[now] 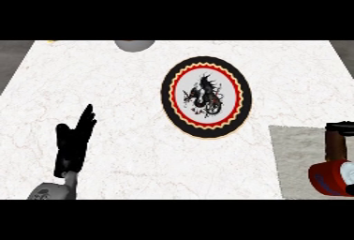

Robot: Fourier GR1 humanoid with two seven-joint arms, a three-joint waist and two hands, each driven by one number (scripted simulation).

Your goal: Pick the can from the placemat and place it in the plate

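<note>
The can (330,178) is red with a blue label and a white rim. It sits tilted at the lower right edge, over the grey placemat (294,154). Just above it, partly cut off by the right edge, is my right hand (339,127), with a separate brown object between it and the can. How it holds the can is hidden. The round plate (206,97), with a black rim, a red ring and a dragon picture, lies on the counter up and to the left of the placemat. My left hand (72,140) rests open at the lower left, far from both.
A grey rounded object (133,45) sits at the counter's far edge, above the plate. The white marble counter (131,98) spreads between my left hand and the plate. Its left edge slants past a dark floor.
</note>
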